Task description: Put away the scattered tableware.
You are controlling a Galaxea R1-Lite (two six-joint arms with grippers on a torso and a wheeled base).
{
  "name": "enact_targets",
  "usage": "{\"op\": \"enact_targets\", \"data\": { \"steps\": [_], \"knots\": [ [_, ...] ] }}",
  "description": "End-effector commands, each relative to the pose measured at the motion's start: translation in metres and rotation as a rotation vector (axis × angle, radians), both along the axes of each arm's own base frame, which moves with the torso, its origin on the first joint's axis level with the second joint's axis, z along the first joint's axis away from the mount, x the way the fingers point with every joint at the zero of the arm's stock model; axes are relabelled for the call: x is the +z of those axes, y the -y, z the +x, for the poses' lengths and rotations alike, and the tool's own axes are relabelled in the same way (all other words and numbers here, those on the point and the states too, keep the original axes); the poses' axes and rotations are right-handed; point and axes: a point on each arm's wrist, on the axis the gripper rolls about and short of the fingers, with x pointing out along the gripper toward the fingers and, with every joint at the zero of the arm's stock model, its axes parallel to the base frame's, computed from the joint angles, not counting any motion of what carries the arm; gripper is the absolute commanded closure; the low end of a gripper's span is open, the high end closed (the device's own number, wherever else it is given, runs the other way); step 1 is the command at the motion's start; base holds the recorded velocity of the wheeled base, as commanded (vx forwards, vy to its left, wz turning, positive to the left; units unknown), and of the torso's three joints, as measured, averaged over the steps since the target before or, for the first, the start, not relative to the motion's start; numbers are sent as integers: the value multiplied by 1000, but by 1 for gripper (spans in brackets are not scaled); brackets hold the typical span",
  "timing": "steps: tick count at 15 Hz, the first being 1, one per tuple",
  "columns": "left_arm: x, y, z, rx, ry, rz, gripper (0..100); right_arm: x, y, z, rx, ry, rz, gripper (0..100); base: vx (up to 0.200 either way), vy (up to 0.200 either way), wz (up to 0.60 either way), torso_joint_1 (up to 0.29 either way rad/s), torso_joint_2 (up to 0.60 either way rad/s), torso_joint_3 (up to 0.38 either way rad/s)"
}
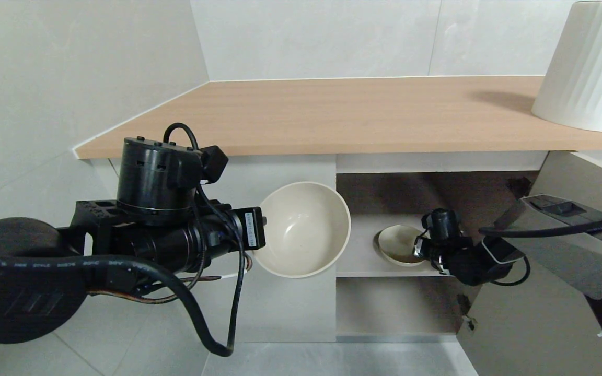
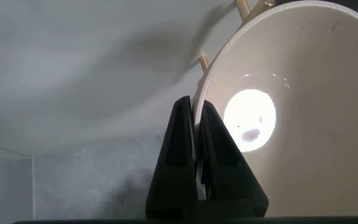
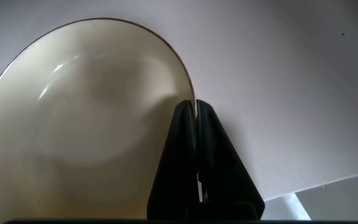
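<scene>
My left gripper (image 2: 196, 111) is shut on the rim of a large cream bowl (image 1: 302, 228). It holds the bowl on edge in the air, in front of the cabinet's closed left door, with the hollow facing the head camera. In the left wrist view the bowl's inside shows a bright round reflection. My right gripper (image 1: 420, 249) is inside the open cabinet compartment. It is shut on the rim of a small cream dish (image 1: 396, 243), which is at the shelf (image 1: 363, 266). The dish (image 3: 86, 118) shows in the right wrist view with the fingertips (image 3: 196, 111) pinching its edge.
A wooden countertop (image 1: 343, 115) runs above the cabinet, with a tall white ribbed container (image 1: 588, 68) at its right end. The cabinet's right door (image 1: 520, 329) stands open. Below the shelf is a lower compartment (image 1: 395, 305). A wall closes off the left side.
</scene>
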Motion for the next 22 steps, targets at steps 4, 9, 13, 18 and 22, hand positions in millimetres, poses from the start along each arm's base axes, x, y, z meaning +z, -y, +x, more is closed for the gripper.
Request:
{"op": "enact_targets", "data": {
  "steps": [4, 9, 13, 18, 22],
  "knots": [
    [0, 0, 0, 0, 0, 0, 100, 0, -1, 1, 0, 2, 0, 0, 0, 0, 0, 0, 0, 0],
    [-1, 1, 1, 0, -2, 1, 100, 36, -5, -25, 30, 17, 36, 0, 0, 0, 0, 0, 0, 0],
    [-16, 10, 2, -52, -34, 83, 100, 115, -5, -96, 270, -53, 114, 0, 0, 0, 0, 0, 0, 0],
    [-50, 33, 7, -120, -108, 188, 100, 198, -9, -177, 486, -89, 115, 0, 0, 0, 0, 0, 0, 0],
    [-77, 54, 6, -148, -154, 264, 100, 218, -29, -223, 626, -93, 103, 0, 0, 0, 0, 0, 0, 0]
  ]
}}
